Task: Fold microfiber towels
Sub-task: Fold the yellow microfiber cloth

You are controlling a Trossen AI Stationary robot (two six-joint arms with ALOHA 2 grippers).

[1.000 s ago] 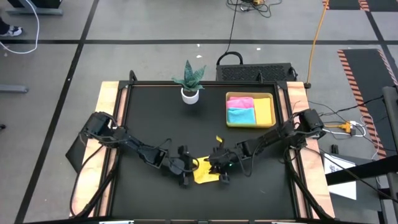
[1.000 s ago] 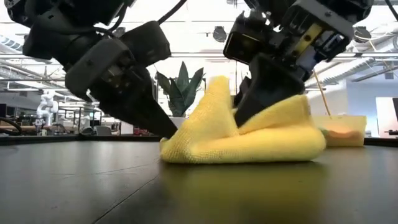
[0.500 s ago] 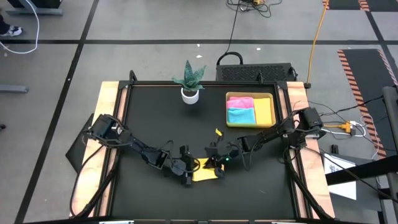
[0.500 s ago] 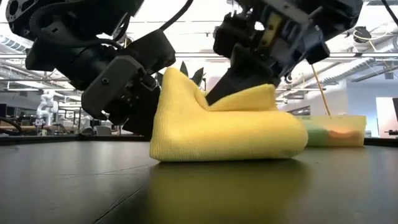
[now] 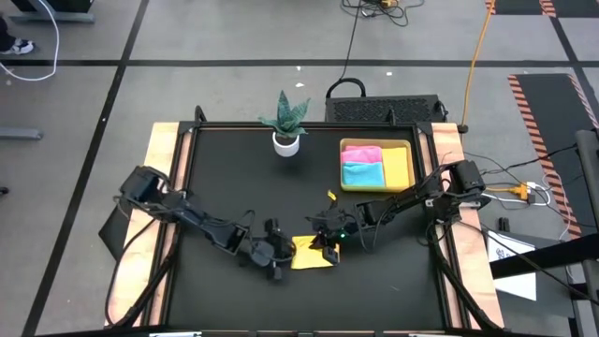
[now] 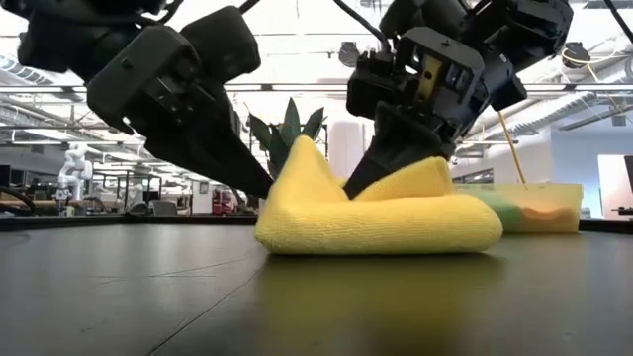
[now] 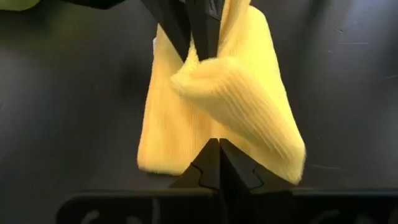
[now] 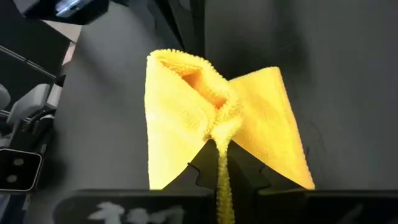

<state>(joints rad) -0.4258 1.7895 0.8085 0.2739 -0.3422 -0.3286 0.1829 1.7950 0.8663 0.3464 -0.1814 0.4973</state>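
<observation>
The black table (image 5: 225,187) carries a yellow-green tray (image 5: 377,185) near its far right side, and three folded towels lie side by side in it: a pink towel (image 5: 361,152) at the far left part, a light blue towel (image 5: 363,173) just in front of it, and a yellow folded towel (image 5: 398,166) along the right part. A potted plant (image 5: 285,123) stands at the far edge, left of the tray. In the low view the tray (image 6: 539,207) shows behind and to the right of the work. Compared with the frames a second ago, both arms are in about the same place and the cloth's raised peaks still stand apart, with the bundle lower and more compact than half a second ago. The left arm reaches in from the left edge, bent low across the table, and the left gripper (image 5: 277,261) sits at the cloth's left edge, fingers pinched shut on nothing, just beside the yellow towel (image 5: 310,254). The right arm stretches in from the right edge, and the right gripper (image 5: 327,245) comes down at a slant onto the cloth's far right part, fingers clamped on a fold of it. The yellow towel (image 6: 381,210) rests on the table at the near middle, two parts of it lifted into points above a flat base.
</observation>
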